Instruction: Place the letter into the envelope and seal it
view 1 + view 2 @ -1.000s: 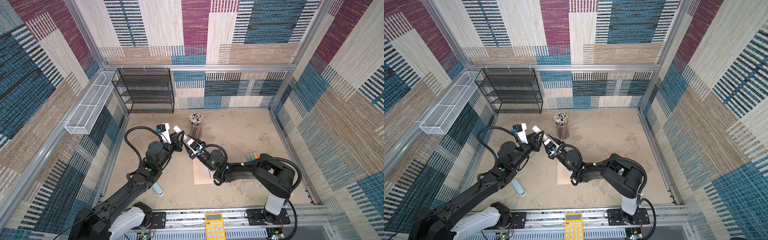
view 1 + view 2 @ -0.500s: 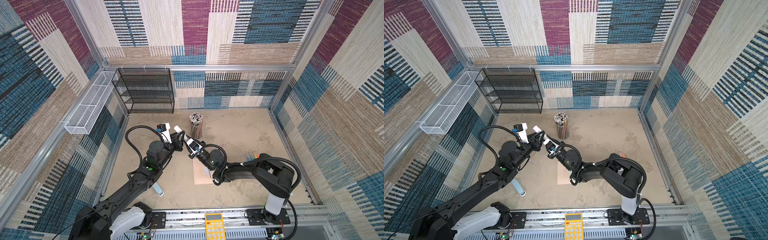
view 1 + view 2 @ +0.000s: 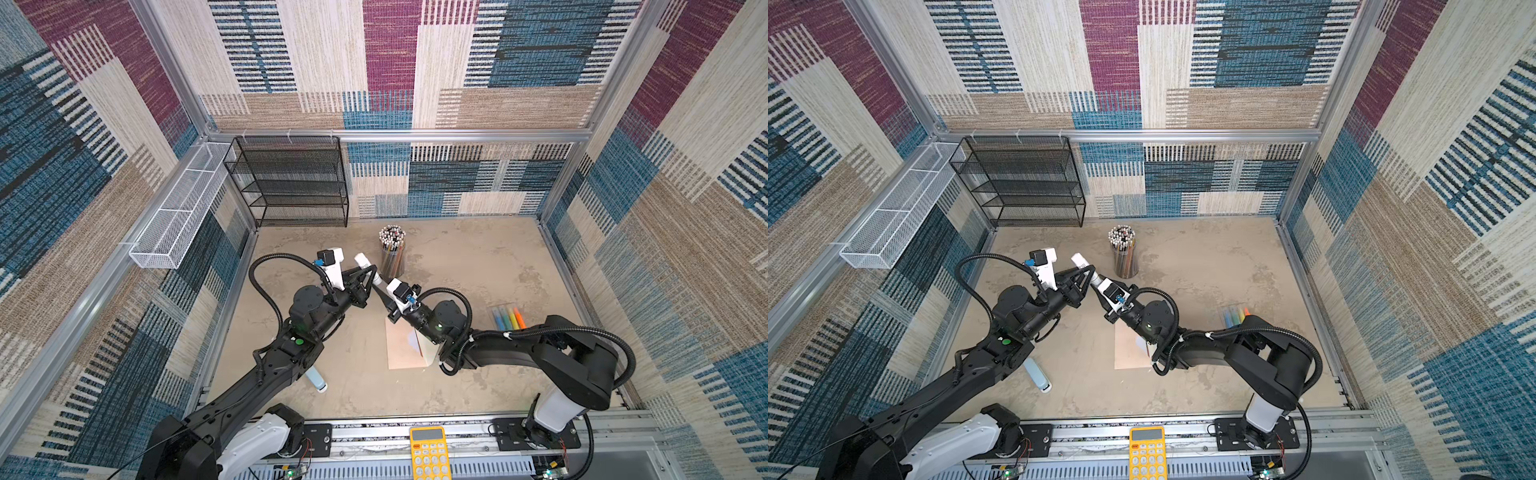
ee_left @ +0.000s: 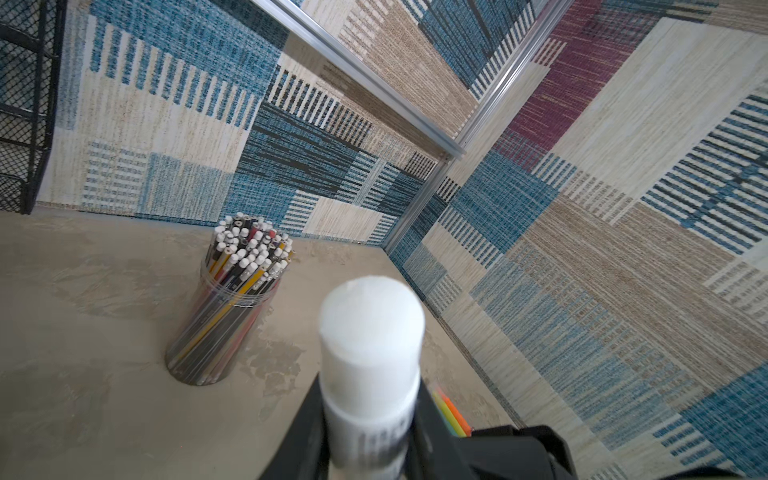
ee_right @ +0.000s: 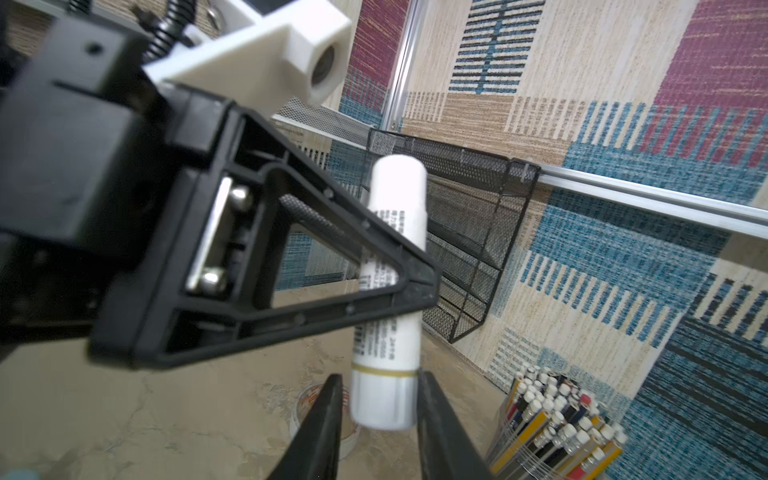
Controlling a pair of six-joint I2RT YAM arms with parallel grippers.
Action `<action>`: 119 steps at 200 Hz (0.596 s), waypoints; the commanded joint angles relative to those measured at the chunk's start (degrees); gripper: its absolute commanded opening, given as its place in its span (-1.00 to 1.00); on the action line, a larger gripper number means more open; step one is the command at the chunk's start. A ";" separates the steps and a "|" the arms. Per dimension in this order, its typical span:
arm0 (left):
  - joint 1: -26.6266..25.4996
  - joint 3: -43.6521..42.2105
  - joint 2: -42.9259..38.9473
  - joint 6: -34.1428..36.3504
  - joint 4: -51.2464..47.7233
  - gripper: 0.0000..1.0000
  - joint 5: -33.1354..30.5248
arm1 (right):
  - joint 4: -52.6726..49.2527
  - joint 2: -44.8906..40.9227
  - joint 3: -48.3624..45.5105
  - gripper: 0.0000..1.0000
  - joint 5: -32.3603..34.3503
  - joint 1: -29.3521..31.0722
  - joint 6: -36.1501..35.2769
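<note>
The table [image 3: 478,266] is carrying some of the things, and both arms are reaching in from the 6 o'clock edge to meet above its middle, the left arm [image 3: 282,357] from 7 and the right arm [image 3: 519,353] from 5. A black mesh rack [image 3: 291,183] is hanging on the back wall at 11 o'clock, and a white wire basket [image 3: 178,220] is hanging on the wall at 10.

The envelope [image 3: 401,353] is lying flat just toward 6 from centre, partly under the right arm's wrist, with its cream flap [image 3: 428,353] lying open toward 3. The letter I cannot pick out. A pale patch is showing at the envelope's mouth by the flap, but I cannot tell whether that is it.

A yellow calculator [image 3: 428,453] is sitting on the front rail at 6. A pencil cup [image 3: 391,257] is standing at 12, and markers [image 3: 507,318] are lying at 3.

The left gripper [image 4: 370,380] is clamping a white glue stick [image 4: 372,332] around its barrel, jaws closed in on it, and holding it up off the table. The right gripper [image 5: 380,386] is straddling the stick's banded end. Its jaws are parted slightly wider than the stick, with a sliver of gap on one side, so it is gripping nothing. A pale-blue tube [image 3: 316,379] is lying at 8, beside the left arm.
</note>
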 commanded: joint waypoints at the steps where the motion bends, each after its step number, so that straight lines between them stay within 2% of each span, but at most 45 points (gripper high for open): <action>1: 0.63 -0.41 -0.92 -4.30 3.70 -1.00 6.31 | 1.04 -3.37 -2.06 0.08 -7.81 0.37 1.67; 28: 2.09 0.62 -2.25 -11.88 3.37 -1.00 10.21 | -0.12 -9.26 -5.76 0.22 -6.59 0.36 0.10; 54: 2.65 1.11 -1.50 -18.57 5.18 -1.00 11.65 | -0.06 -13.54 -8.70 0.28 -5.02 0.42 -0.14; 97: 2.85 3.80 5.44 -29.93 11.08 -1.00 17.06 | 3.42 -14.40 -10.38 0.32 -3.94 0.43 1.93; 119: 2.85 5.83 8.38 -32.53 11.35 -1.00 19.88 | 6.20 -13.54 -10.39 0.35 -2.77 0.40 2.61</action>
